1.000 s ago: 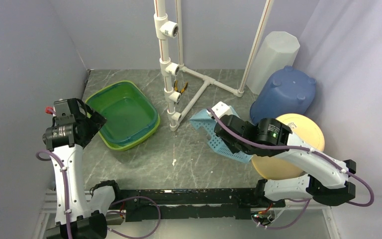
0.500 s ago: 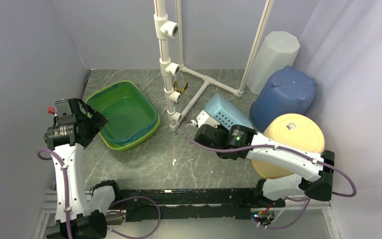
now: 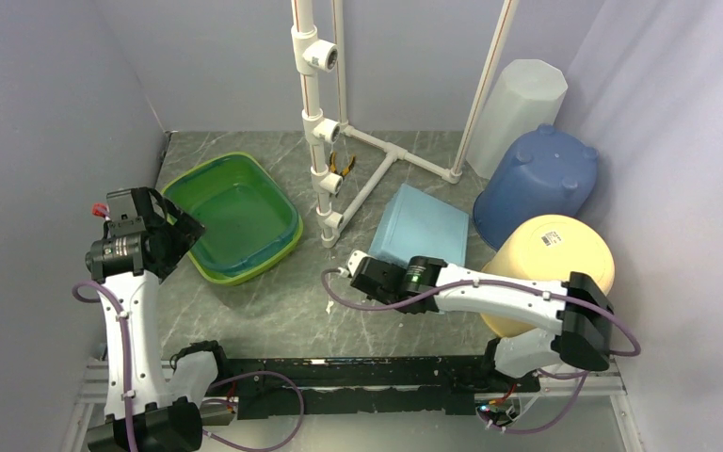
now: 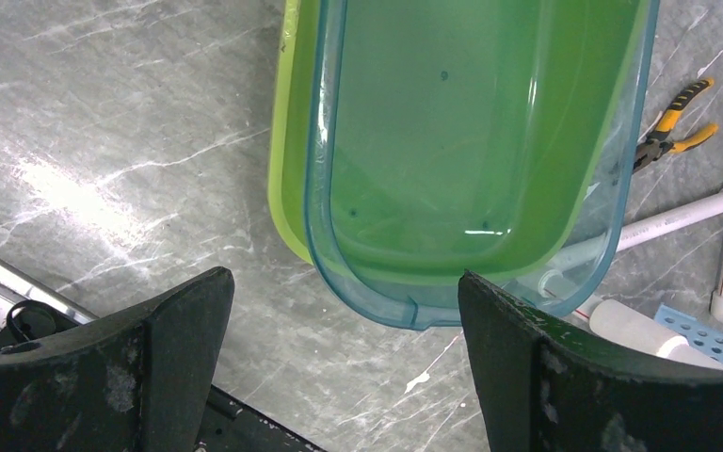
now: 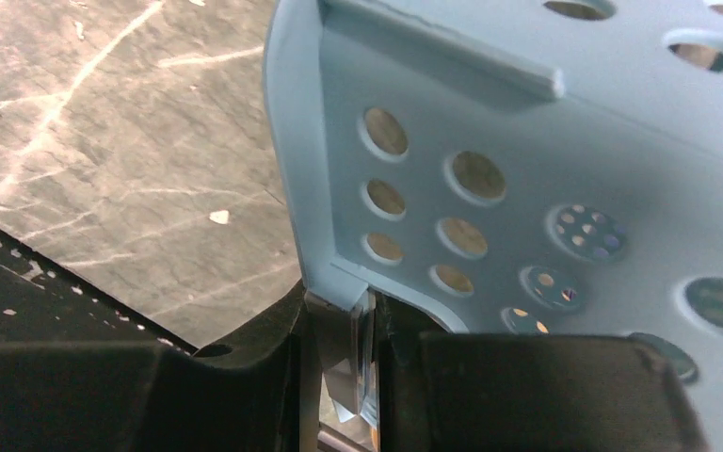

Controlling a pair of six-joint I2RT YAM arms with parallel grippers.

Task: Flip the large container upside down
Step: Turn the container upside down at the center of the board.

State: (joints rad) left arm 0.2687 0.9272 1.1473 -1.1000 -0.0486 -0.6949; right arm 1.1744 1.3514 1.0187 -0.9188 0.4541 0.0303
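The large container (image 3: 421, 226) is a light blue basket with holes in its walls. In the top view it is held tilted with its flat bottom turning up, above mid-table, right of the pipe stand. My right gripper (image 3: 374, 272) sits at its near-left corner, shut on the rim. The right wrist view shows that rim corner (image 5: 339, 226) pinched between the jaws of the right gripper (image 5: 344, 325), with the holed wall (image 5: 527, 141) rising beyond. My left gripper (image 3: 175, 232) hangs open above the near end of the green tub (image 3: 235, 212). In the left wrist view the left gripper (image 4: 341, 301) holds nothing.
A white PVC pipe stand (image 3: 325, 122) rises mid-table with yellow-handled pliers (image 3: 342, 165) at its foot. At the right stand an overturned dark blue bucket (image 3: 537, 179), a yellow bucket (image 3: 551, 264) and a white bin (image 3: 518, 104). Walls close in on three sides.
My right arm swung left and turned over, carrying the container from a tilted pose towards bottom-up. The left arm has not moved.
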